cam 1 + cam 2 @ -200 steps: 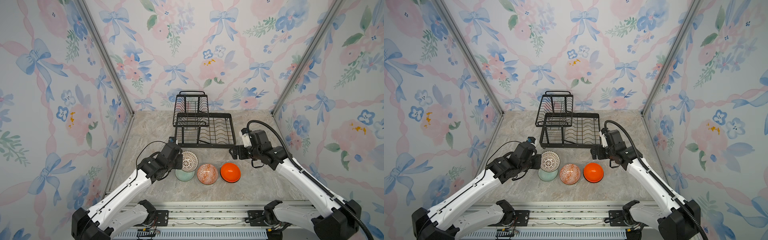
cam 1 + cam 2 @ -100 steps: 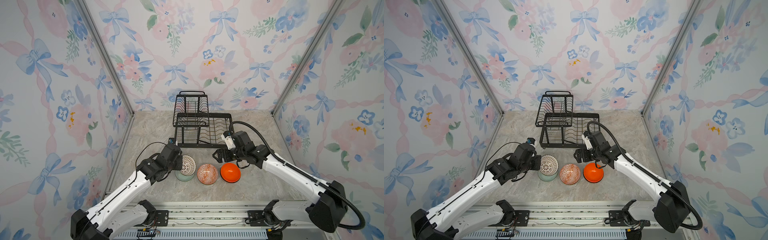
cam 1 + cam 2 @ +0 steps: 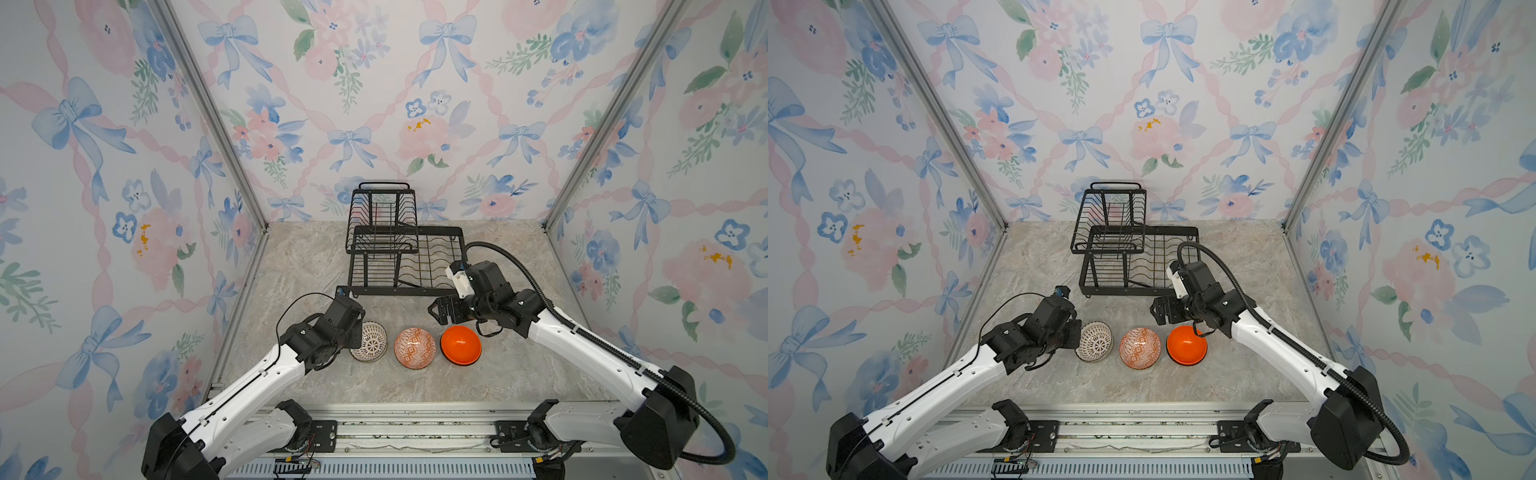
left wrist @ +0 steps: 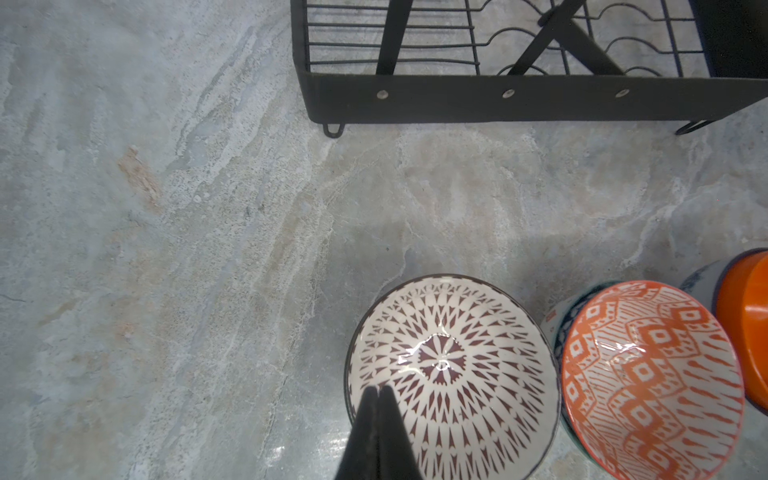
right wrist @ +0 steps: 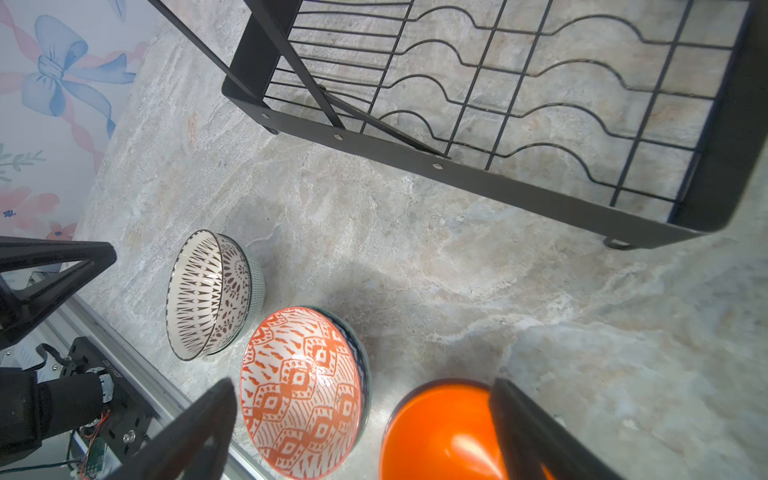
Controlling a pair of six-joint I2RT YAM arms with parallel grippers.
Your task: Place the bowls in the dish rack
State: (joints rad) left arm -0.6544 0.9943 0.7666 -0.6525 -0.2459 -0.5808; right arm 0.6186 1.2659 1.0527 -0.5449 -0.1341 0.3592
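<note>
Pinching, left tool [image 4: 376,392]: nothing that I can see. The fingers are pressed flat together, with their tips at the near rim of the lattice bowl [image 3: 369,341]. The right wrist view suggests they are just clear of it.
Right tool [image 3: 434,310]: spread wide and empty. It hovers at 12 o'clock of the plain orange bowl [image 3: 461,345], between that bowl and the rack.
Bowls: three show in a row near the table's [image 3: 303,266] 6 o'clock side. The lattice bowl is at the 9 o'clock end and sits tilted. The geometric bowl [image 3: 414,347] is in the middle and the orange one is at the 3 o'clock end. Their rims almost touch. A blue-white bowl [image 4: 557,328] peeks from under the geometric one.
Dish rack [image 3: 390,290]: at 12 o'clock of the row, with both tiers bare, so nothing is loaded yet.
Step in hand, my guess: the right tool is lining up on the orange bowl's far rim.
Doing it well: put one finger inside the rim and one outside, and close on that bowl alone. Lift straight up before swinging toward 12 o'clock, so the bowl nested below stays put.
Edges: the rack's front rail sits close behind the right tool. The geometric bowl crowds the orange one at 9 o'clock.
Open room: there is bare table at 3 o'clock of the orange bowl and at 9 o'clock of the rack. The lower tray's open half lies under no upper basket [image 3: 382,216].
</note>
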